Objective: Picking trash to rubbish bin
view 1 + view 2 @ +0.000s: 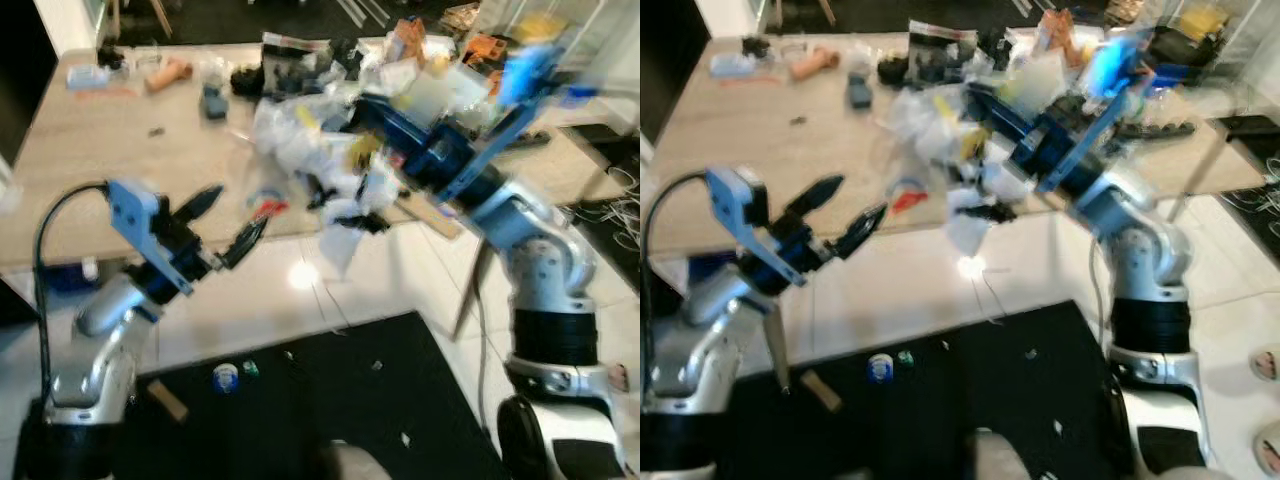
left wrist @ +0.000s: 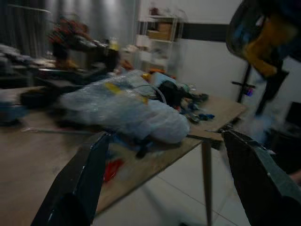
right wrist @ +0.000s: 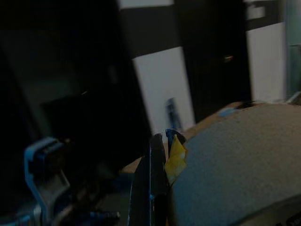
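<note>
Hovering at the near edge of the wooden table (image 1: 120, 150), the left gripper (image 1: 232, 222) spreads its fingers wide around nothing, and its wrist view shows a crumpled clear plastic bag (image 2: 122, 113) on the tabletop just beyond them. The right gripper (image 3: 162, 141), pressed nearly together, pinches a yellow scrap (image 3: 176, 157) in its wrist view. In the head views, the right arm is blurred over the heap of trash (image 1: 310, 140) at the table's middle.
</note>
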Available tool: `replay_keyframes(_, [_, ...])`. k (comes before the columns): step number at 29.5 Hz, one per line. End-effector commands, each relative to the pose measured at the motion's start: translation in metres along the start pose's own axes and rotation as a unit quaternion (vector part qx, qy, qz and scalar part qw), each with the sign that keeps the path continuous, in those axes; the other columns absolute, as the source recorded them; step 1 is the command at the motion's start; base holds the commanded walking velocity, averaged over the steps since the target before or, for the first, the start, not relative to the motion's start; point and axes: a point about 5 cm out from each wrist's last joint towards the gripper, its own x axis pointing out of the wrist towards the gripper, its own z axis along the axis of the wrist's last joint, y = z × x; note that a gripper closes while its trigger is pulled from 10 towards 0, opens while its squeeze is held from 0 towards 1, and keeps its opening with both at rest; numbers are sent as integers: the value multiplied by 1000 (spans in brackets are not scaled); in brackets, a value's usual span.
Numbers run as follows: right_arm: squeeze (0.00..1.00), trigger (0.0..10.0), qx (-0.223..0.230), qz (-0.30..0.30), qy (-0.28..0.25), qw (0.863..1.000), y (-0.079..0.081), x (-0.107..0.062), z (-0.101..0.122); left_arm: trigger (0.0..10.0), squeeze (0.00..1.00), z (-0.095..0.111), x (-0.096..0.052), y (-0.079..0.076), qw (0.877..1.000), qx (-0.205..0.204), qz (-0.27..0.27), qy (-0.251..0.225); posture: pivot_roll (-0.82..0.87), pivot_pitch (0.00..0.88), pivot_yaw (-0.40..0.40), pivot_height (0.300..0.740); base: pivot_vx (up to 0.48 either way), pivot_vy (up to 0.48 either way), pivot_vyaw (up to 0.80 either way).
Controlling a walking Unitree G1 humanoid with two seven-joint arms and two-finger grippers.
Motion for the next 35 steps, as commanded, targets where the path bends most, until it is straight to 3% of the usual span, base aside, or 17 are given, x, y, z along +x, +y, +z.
replay_keyframes(1, [0, 10000, -1, -35, 19, 999, -12, -11, -13, 10000, 0, -6, 0, -1, 1000, 0, -3, 12, -50, 0, -50, 740, -480, 0, 0])
replay_keyframes(11, [0, 10000, 22, -102, 65, 992, -27, -28, -48, 10000, 0, -15, 2, -5, 1000, -13, -5, 22, -45, 0, -53, 740, -480, 0, 0])
replay_keyframes(17, [0, 10000, 25, -169, 90, 981, -40, -33, -64, 10000, 0, -24, 11, -12, 1000, -18, -1, 21, -45, 0, -52, 740, 0, 0, -519])
replay_keyframes(19, [0, 10000, 32, -192, 108, 975, -42, -34, -80, 10000, 0, -30, 18, -19, 1000, -21, 4, 17, -45, 0, -52, 740, 0, 0, -788])
replay_keyframes(23, [0, 10000, 36, -183, 128, 974, -37, -34, -98, 10000, 0, -39, 25, -30, 1000, -26, 3, 17, -40, 0, -56, 740, 0, 0, -788])
replay_keyframes(25, [0, 10000, 39, -180, 129, 974, -36, -33, -99, 10000, 0, -42, 28, -37, 999, -35, -8, 15, -38, 0, -58, 740, 0, 0, -788])
replay_keyframes(35, [0, 10000, 43, -186, 123, 974, -40, -32, -100, 10000, 0, -43, 28, -35, 999, -36, -13, 15, -36, 0, -53, 740, 0, 0, -788])
